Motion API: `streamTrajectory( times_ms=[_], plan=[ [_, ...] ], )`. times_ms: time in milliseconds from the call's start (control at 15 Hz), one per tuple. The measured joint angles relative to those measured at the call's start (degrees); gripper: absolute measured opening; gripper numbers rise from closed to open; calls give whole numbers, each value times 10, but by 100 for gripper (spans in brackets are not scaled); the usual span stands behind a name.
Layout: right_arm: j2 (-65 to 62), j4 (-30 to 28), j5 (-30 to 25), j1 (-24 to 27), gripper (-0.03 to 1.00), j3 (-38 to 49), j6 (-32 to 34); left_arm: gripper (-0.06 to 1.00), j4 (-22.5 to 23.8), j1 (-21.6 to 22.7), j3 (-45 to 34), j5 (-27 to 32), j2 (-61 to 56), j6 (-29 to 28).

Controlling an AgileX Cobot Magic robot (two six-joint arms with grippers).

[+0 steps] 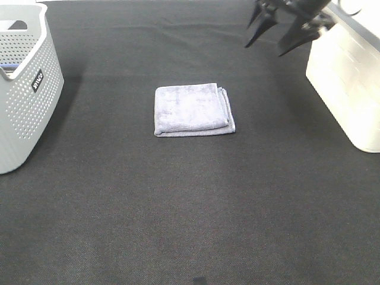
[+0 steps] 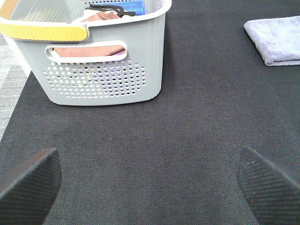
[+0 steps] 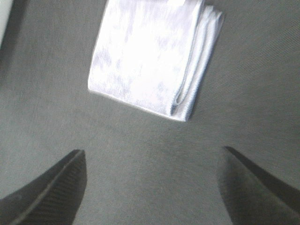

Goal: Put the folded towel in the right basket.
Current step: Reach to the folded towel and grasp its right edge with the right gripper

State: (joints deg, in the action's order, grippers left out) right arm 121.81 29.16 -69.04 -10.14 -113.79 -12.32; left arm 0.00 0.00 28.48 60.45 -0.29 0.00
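A dark mat [image 1: 178,208] covers the whole work surface. At its left edge stands the grey perforated left basket [image 1: 29,107], cut off by the frame. The left wrist view shows a brownish cloth [image 2: 89,50] through its handle slot, and a blue item and a black one on top that are too cropped to identify. The right basket [image 1: 347,83] sits at the far right, washed out to near white, its inside hidden and its side cropped. The folded towel [image 1: 193,111] lies flat mid-mat, well apart from both baskets, its layered edges facing the right basket. The right wrist view shows it blurred with one end cut off. The right gripper [image 1: 264,50] hangs near the right basket's far corner, fingers spread and empty. The left gripper [image 2: 146,154] appears only in its own wrist view as two pads wide apart, holding nothing.
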Motion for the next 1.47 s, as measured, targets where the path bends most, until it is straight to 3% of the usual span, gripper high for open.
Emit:
streamTrajectory(
  times_ms=[333, 667, 1133, 1467],
  plan=[
    [179, 61, -6, 3, 73, -163, 1, 97, 0, 0, 0, 0, 0, 0],
    [260, 107, -6, 15, 73, -190, -6, 97, 0, 0, 0, 0, 0, 0],
    [309, 113, -7, 15, 73, -194, -16, 97, 0, 0, 0, 0, 0, 0],
    [325, 123, -2, -15, 71, -197, -34, 97, 0, 0, 0, 0, 0, 0]
  ],
)
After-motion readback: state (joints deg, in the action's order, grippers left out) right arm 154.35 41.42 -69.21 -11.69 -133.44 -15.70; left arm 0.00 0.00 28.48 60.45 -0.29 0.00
